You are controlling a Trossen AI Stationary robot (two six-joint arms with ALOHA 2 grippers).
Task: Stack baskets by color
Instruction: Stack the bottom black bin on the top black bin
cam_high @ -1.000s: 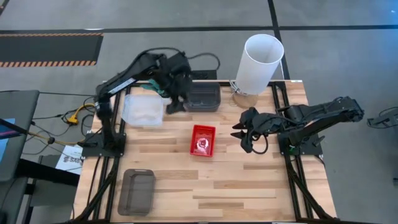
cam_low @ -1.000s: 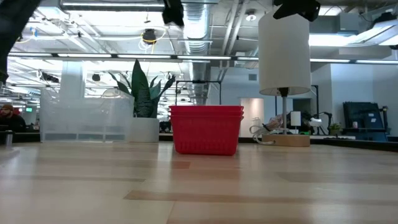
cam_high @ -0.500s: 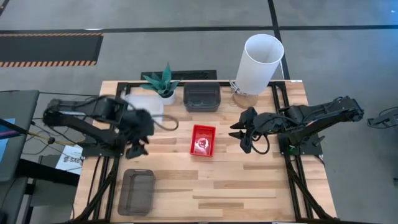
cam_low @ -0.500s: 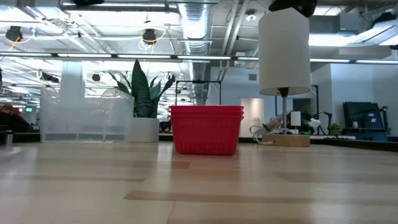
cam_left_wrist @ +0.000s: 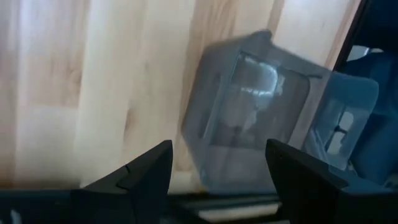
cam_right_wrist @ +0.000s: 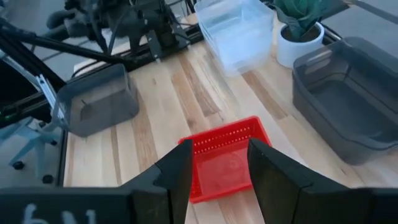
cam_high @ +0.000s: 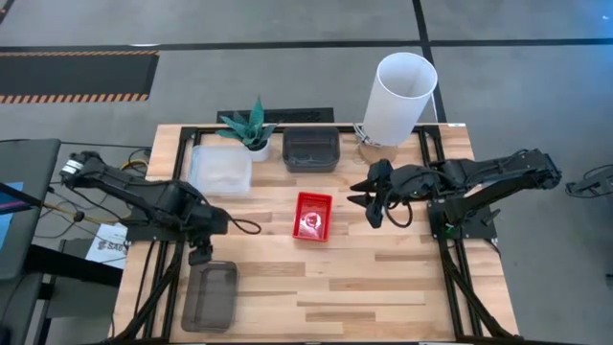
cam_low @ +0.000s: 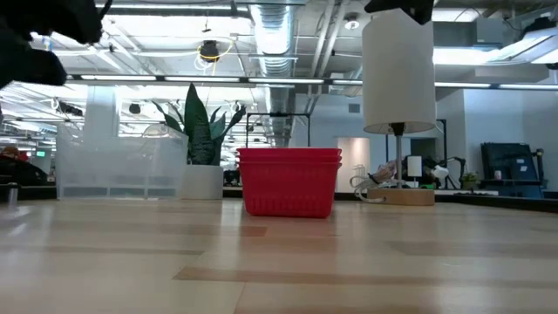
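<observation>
High: left gripper [cam_high: 200, 255] just above lone dark smoky grey translucent plastic basket [cam_high: 210, 295], near-left corner. Red mesh rectangular basket [cam_high: 312, 216] mid-table.
Left wrist: fingers [cam_left_wrist: 147, 170] spread, holding nothing.
Right wrist: right gripper [cam_right_wrist: 217, 163] parted, empty, facing red basket.

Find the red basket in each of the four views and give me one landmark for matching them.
High view: red basket at table centre.
Low view: centre, on the tabletop.
Left wrist view: not in it.
Right wrist view: low centre, beyond the right hand, whose fingers stand apart.
Shared landmark: the potted plant, behind it towards the clear basket.
</observation>
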